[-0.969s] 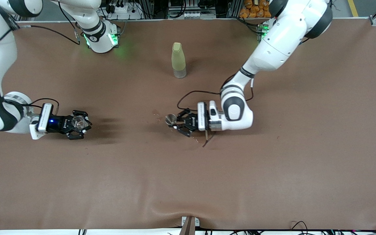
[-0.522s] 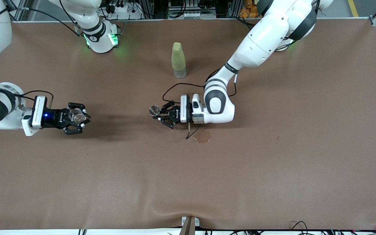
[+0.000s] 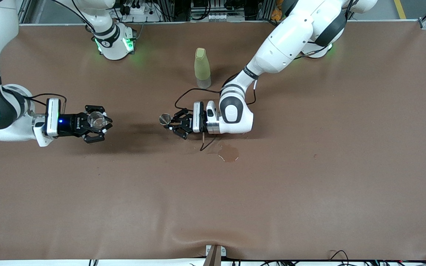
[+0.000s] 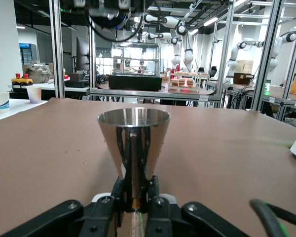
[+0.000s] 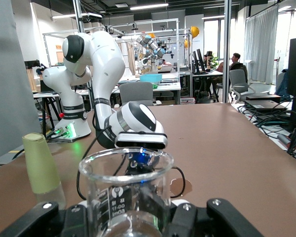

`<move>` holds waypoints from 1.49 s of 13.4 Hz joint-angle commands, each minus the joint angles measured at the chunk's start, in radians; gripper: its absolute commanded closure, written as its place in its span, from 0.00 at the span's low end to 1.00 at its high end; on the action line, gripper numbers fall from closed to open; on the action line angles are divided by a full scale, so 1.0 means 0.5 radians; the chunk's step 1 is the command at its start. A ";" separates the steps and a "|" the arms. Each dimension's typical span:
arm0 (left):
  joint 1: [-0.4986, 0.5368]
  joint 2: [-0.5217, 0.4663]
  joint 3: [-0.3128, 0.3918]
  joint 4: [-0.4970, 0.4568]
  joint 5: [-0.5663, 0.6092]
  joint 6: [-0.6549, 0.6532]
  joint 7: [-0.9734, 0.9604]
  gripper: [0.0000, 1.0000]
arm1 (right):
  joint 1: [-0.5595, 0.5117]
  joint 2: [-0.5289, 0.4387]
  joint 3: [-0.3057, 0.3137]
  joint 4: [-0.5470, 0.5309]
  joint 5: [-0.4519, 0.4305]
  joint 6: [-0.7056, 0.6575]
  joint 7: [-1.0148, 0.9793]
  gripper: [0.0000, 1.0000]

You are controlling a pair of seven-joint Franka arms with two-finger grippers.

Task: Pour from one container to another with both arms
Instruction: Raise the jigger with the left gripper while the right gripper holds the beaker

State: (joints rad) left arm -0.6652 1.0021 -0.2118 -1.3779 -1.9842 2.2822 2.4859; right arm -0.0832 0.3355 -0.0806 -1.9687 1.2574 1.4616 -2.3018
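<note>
In the front view you see the right end effector (image 3: 100,125) clamped on the glass cup (image 3: 95,119), held upright over the table (image 3: 309,192) toward the right arm's end, while the left end effector (image 3: 171,123) grips the metal jigger (image 3: 165,119) over the table's middle. A yellow-green bottle (image 3: 201,68) stands farther from the camera than the jigger, and a wet patch (image 3: 229,153) lies on the table nearer the camera. Your left wrist view shows the jigger (image 4: 133,143) as a shiny silver cone with a round rim, pinched at its narrow waist. Your right wrist view shows the cup (image 5: 127,190), clear and colourless with printed markings, with the bottle (image 5: 41,169) and left arm past it.
</note>
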 commanded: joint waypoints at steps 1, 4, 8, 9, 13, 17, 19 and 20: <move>-0.065 0.039 0.055 0.102 -0.093 0.035 -0.008 1.00 | 0.068 -0.216 -0.020 -0.213 0.013 0.092 0.051 1.00; -0.102 0.039 0.089 0.117 -0.137 0.053 -0.008 1.00 | 0.126 -0.342 -0.020 -0.400 0.093 0.117 0.048 1.00; -0.102 0.039 0.089 0.111 -0.137 0.053 -0.008 1.00 | 0.298 -0.468 -0.020 -0.584 0.206 0.282 0.041 1.00; -0.102 0.039 0.089 0.111 -0.137 0.053 -0.008 1.00 | 0.353 -0.496 -0.020 -0.633 0.258 0.328 0.035 1.00; -0.096 0.042 0.089 0.105 -0.164 0.053 -0.008 1.00 | 0.549 -0.573 -0.020 -0.784 0.445 0.522 0.020 1.00; -0.093 0.045 0.089 0.105 -0.167 0.053 -0.008 1.00 | 0.764 -0.610 -0.017 -0.864 0.678 0.727 0.014 1.00; -0.093 0.045 0.089 0.102 -0.170 0.053 -0.008 1.00 | 0.850 -0.607 -0.017 -0.870 0.783 0.789 -0.017 1.00; -0.096 0.045 0.089 0.102 -0.183 0.053 -0.008 1.00 | 0.899 -0.607 -0.014 -0.885 0.838 0.816 -0.041 1.00</move>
State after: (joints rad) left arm -0.6984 1.0130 -0.1763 -1.3542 -2.0388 2.2942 2.4859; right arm 0.3209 0.0746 -0.0780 -2.3688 1.6135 1.8396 -2.3000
